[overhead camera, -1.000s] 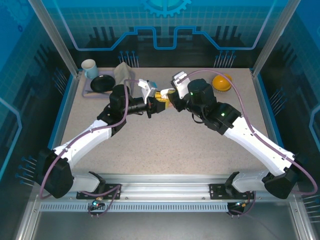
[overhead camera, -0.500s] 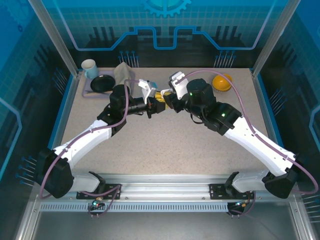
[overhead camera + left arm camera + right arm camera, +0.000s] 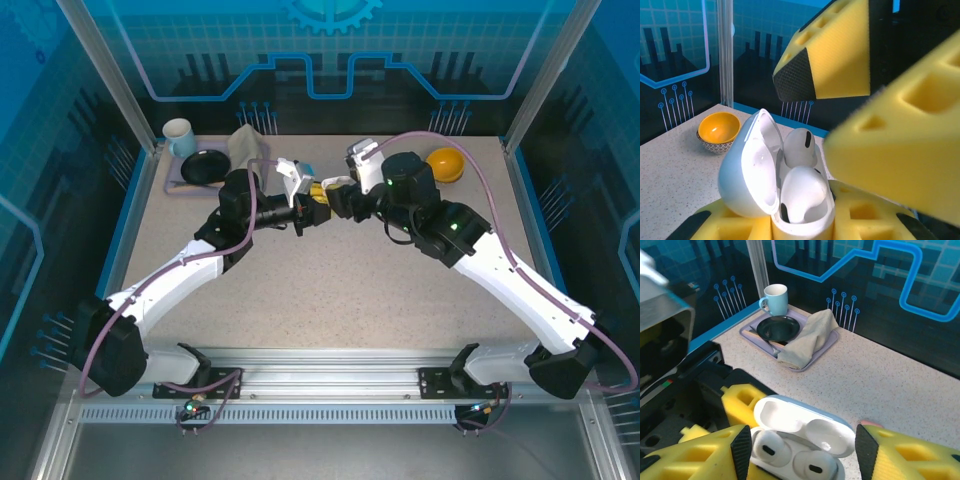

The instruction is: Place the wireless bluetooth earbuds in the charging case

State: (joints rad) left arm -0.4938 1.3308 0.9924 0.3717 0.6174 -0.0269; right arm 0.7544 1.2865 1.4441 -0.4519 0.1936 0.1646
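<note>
Down at 6 o'clock, along the near edge of the desk (image 3: 330, 290): both arm bases, reaching inward and meeting just past the middle. In from 7 o'clock, the left tool (image 3: 312, 206). Clamps tight on the charging case (image 3: 747, 170), low on its body, lid flipped open toward 9 o'clock in the left wrist view. Inside the case, two white earbuds (image 3: 801, 195), seated side by side in their wells, rounded heads up, stems sunk out of sight. In from 5 o'clock, the right tool (image 3: 801, 449). Stands with fingers (image 3: 695, 457) spread apart, one on each side of the open case, gripping nothing. Sits tip to tip with the left tool in the top view. Farther back at 1 o'clock, a yellow bowl (image 3: 444, 165), upright on the desk, well apart from the case. Way back at 11 o'clock, in the far corner, a lavender tray (image 3: 746, 332). Carries a pale mug (image 3: 776, 299), a black plate (image 3: 778, 329) just in front of the mug, and a beige cloth (image 3: 807, 340) crumpled beside the plate.
</note>
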